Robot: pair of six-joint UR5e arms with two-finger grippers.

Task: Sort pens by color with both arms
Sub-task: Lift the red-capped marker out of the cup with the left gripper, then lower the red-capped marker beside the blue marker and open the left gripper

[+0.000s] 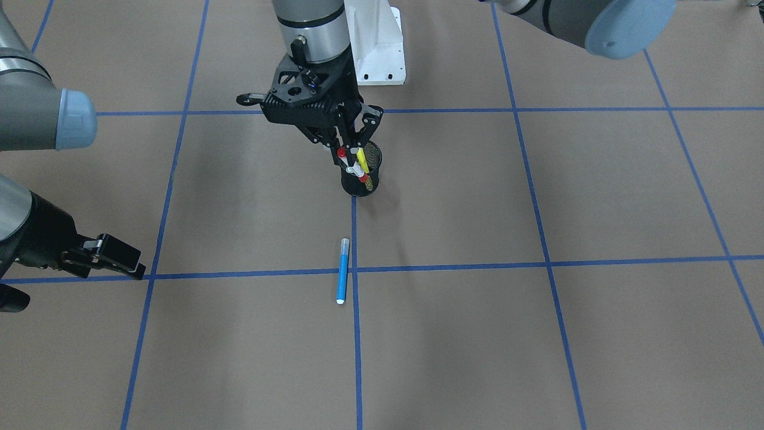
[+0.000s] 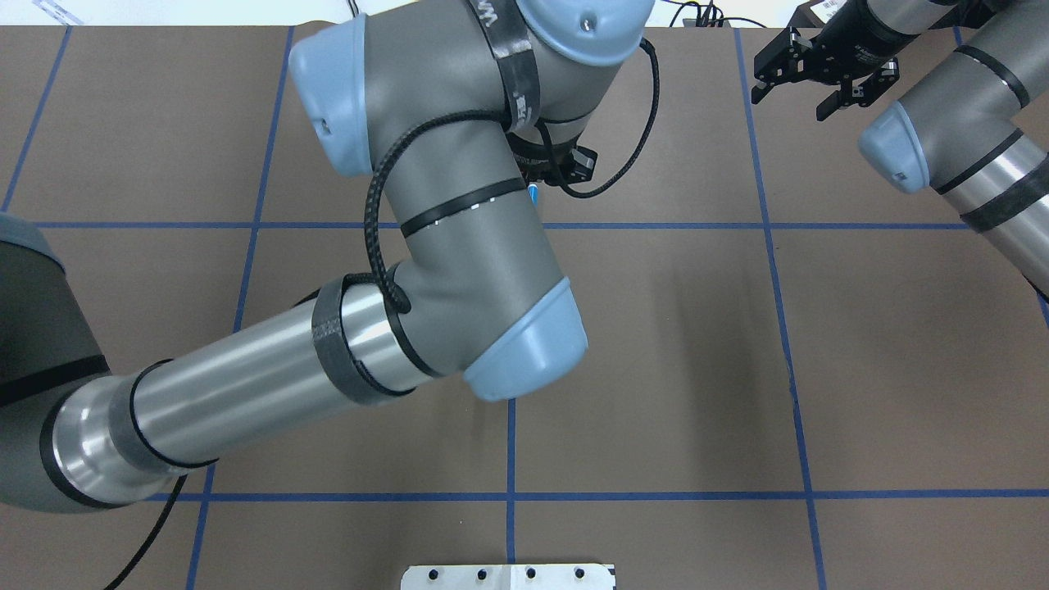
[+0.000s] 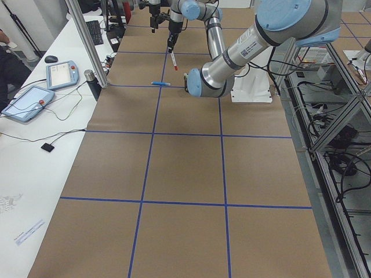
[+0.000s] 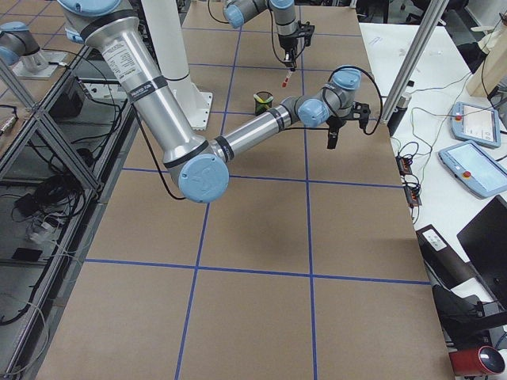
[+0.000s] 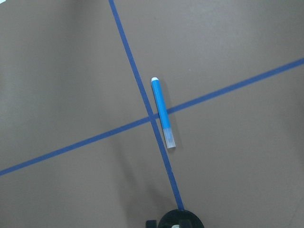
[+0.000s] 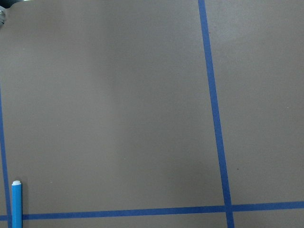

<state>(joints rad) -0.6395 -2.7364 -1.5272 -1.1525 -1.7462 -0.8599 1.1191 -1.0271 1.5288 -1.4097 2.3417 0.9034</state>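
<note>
My left gripper is shut on the white pen with a red cap. It holds the pen tilted just above the black mesh cup at the table's middle. A yellow pen stands in that cup. The blue pen lies flat on the brown table beside a tape crossing, apart from the cup; the left wrist view shows the blue pen too, beyond the cup's rim. My right gripper hangs open over bare table, far to the side of both, holding nothing.
The white pedestal stands behind the cup. Blue tape lines grid the brown table. The left arm's elbow hangs over the table's centre. Side benches carry teach pendants, and a person's arm rests by one bench.
</note>
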